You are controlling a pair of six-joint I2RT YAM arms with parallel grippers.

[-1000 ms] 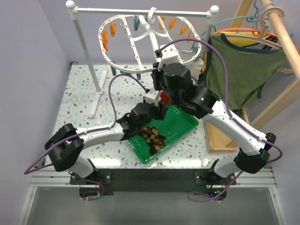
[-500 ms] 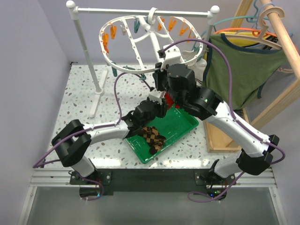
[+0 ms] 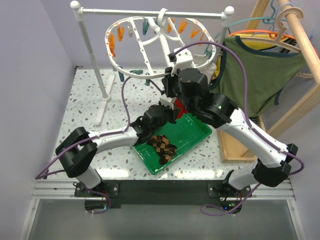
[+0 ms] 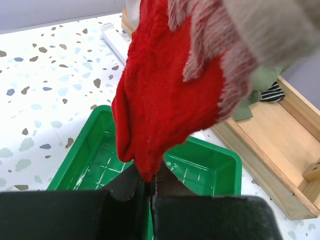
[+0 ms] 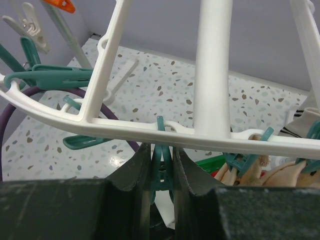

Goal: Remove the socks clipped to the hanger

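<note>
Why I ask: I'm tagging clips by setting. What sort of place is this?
Likely a lab bench staged as a laundry corner: two robot arms on a speckled table, a white clip hanger on a rail stand, a green top nearby.

We see the red sock of coarse knitted cloth, its pale cuff fuzzy; the green tray is glossy moulded plastic. The hanger is smooth white plastic, the teal clothespin satiny plastic. The left claw looks matt black, the surface a smooth speckled stone finish, the crate bare, unvarnished wood.
</note>
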